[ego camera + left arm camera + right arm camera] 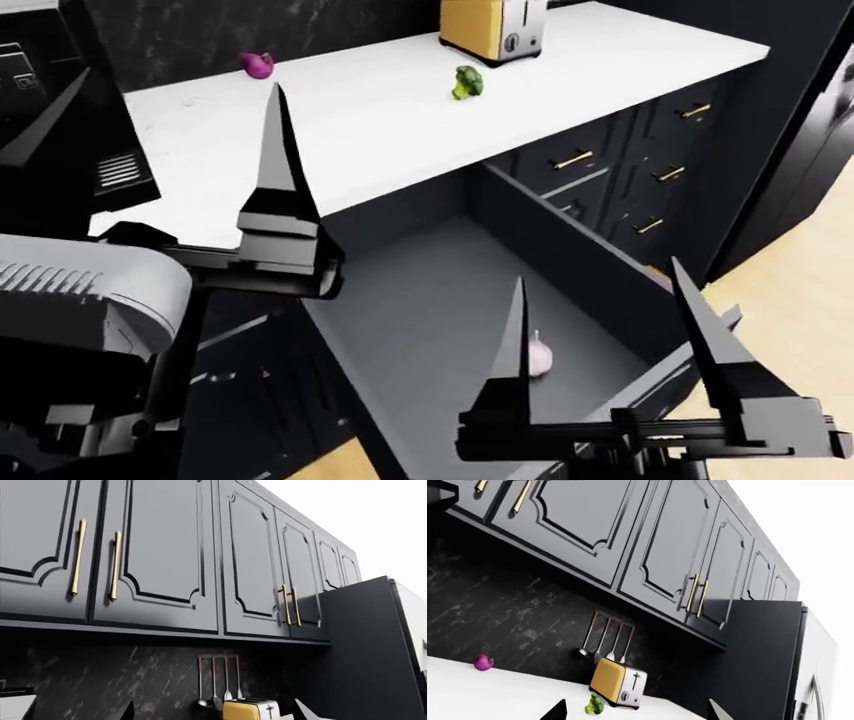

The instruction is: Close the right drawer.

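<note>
**Open drawer sits under the right gripper**

The right drawer (441, 290) stands pulled well out from under the white counter (334, 120), its long axis running toward the robot, a small pale item (538, 352) inside. The right gripper (607, 320) hovers over its near end, fingers spread and empty, and looks better placed to push. The left gripper (160, 130), also spread, lies off beside it.

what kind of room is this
A simulated home kitchen, by the look of it: a white countertop with a yellow toaster on it, utensils hanging on a dark marbled backsplash, and black panelled wall cabinets with brass handles above.
</note>
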Robot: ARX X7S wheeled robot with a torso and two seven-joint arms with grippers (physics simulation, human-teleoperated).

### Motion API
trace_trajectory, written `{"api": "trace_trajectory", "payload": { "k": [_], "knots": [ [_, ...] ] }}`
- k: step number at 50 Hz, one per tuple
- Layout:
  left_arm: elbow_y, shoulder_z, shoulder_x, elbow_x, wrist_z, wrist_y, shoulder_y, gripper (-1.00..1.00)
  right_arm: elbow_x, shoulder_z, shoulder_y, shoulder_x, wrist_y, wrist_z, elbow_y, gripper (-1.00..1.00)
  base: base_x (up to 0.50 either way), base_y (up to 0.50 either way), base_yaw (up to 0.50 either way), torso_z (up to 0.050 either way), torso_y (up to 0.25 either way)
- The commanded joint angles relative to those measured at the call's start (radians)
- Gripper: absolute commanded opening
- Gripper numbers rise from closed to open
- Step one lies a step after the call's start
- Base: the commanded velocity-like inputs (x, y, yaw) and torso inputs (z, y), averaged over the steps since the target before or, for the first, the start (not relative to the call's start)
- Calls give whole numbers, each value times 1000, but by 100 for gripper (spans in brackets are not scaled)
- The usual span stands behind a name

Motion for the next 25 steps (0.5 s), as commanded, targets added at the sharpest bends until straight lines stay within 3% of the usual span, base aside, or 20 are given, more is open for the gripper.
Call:
{"api": "trace_trajectory", "payload": {
  "k": [1, 12, 25],
  "knots": [
    [23, 5, -1, -19, -25, -16, -16, 100, 12, 15, -19, 0, -27, 5, 0, 100, 0, 0, -500, 0, 0],
    [46, 15, -3, -60, -63, -32, -55, 100, 40, 29, -23, 0, -30, 14, 0, 100, 0, 0, -440, 0, 0],
    [30, 30, -12, -46, -53, -10, -58, 100, 18, 17, 3, 0, 15, 19, 0, 100, 0, 0, -9, 0, 0]
  ]
}}
